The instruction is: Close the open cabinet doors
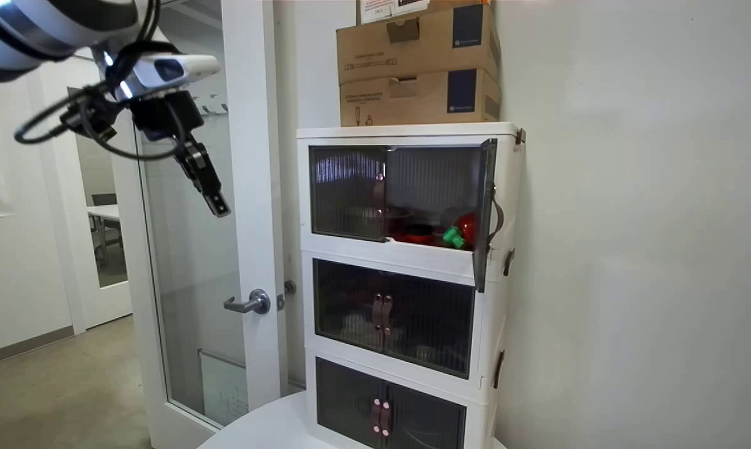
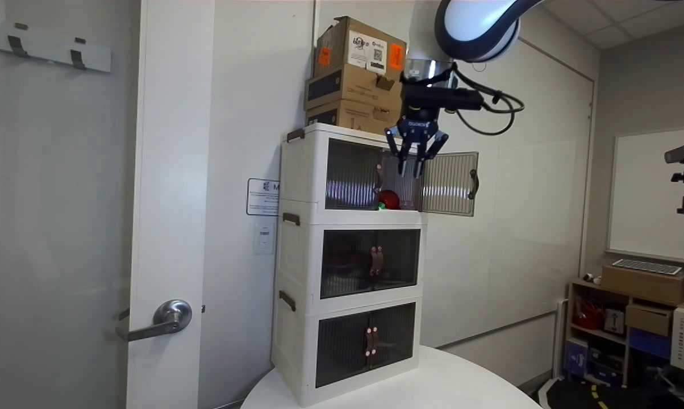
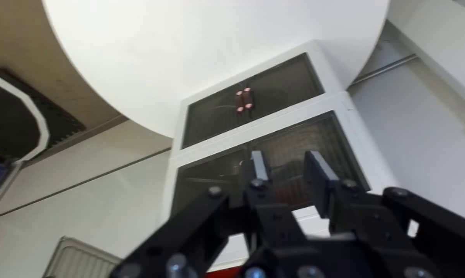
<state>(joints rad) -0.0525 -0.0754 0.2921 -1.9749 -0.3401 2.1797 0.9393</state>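
Note:
The white stacked cabinet [image 1: 406, 257] [image 2: 297, 255] has smoky see-through doors on three tiers. The top tier's one door [image 1: 485, 218] [image 2: 449, 184] is swung wide open; part of it shows at the lower left of the wrist view [image 3: 85, 259]. The other top door [image 1: 348, 193] [image 2: 350, 176] is shut. The middle doors [image 1: 428, 324] [image 2: 347, 272] and bottom doors [image 1: 428, 415] [image 2: 345, 349] are shut. My gripper [image 1: 218, 204] [image 2: 410, 169] [image 3: 288, 166] points down in front of the top tier, apart from the doors. Its fingers are part open with nothing between them.
Cardboard boxes [image 1: 413, 62] [image 2: 356, 85] are stacked on the cabinet. A red ball [image 1: 468, 228] [image 2: 389, 199] and a green item [image 1: 453, 237] sit inside the top tier. The cabinet stands on a round white table [image 1: 263, 421] [image 2: 461, 380]. A room door with a lever handle [image 1: 251, 302] [image 2: 169, 319] stands beside it.

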